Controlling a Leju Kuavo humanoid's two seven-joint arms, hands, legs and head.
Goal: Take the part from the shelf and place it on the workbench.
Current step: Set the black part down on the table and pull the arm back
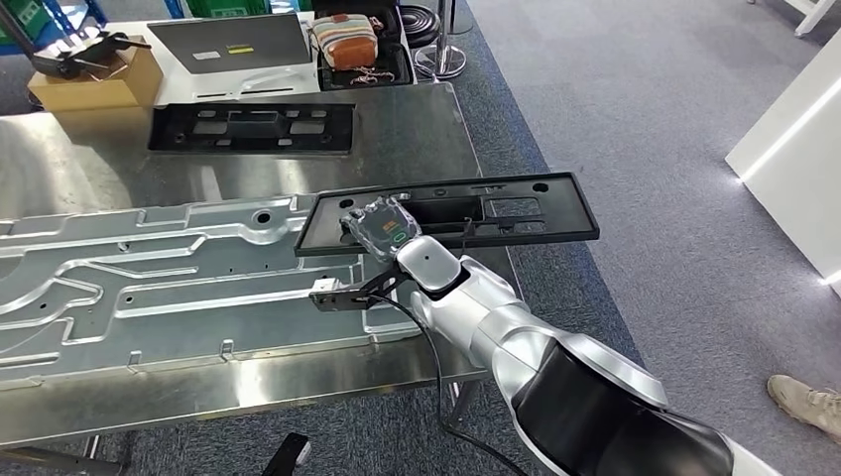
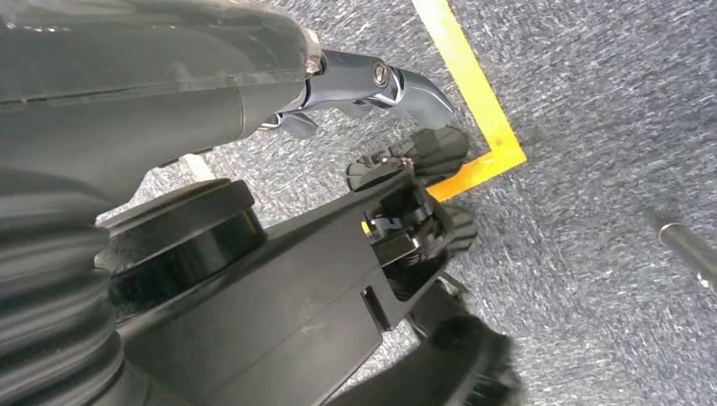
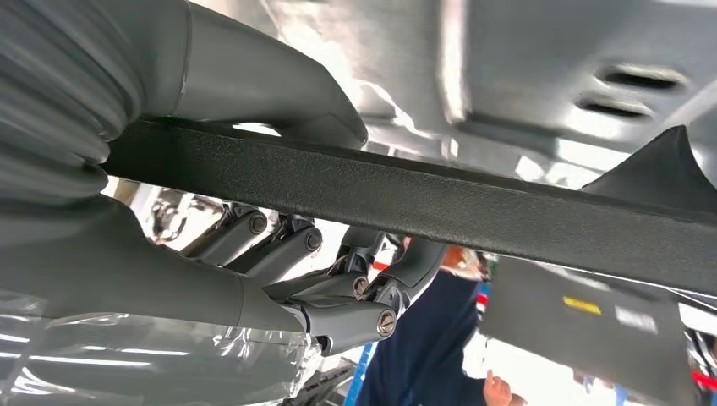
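Observation:
My right hand [image 1: 382, 226] grips a long black plastic part [image 1: 496, 210] near its left end and holds it level, just above the right side of the steel workbench [image 1: 417, 129]. The part's right end juts out past the bench's edge over the carpet. In the right wrist view the part's textured edge [image 3: 423, 203] runs between my thumb and my fingers [image 3: 338, 296]. A second black part [image 1: 253, 127] lies flat at the back of the bench. My left hand [image 2: 279, 93] hangs over the carpet, fingers stretched out, holding nothing.
A large stamped metal panel [image 1: 149, 288] covers the bench's front left. A cardboard box [image 1: 94, 79], a grey lid [image 1: 233, 42] and a striped bag [image 1: 345, 40] stand beyond. A white unit [image 1: 793, 149] and a person's shoe [image 1: 805, 402] are at the right. Yellow tape [image 2: 473, 93] marks the floor.

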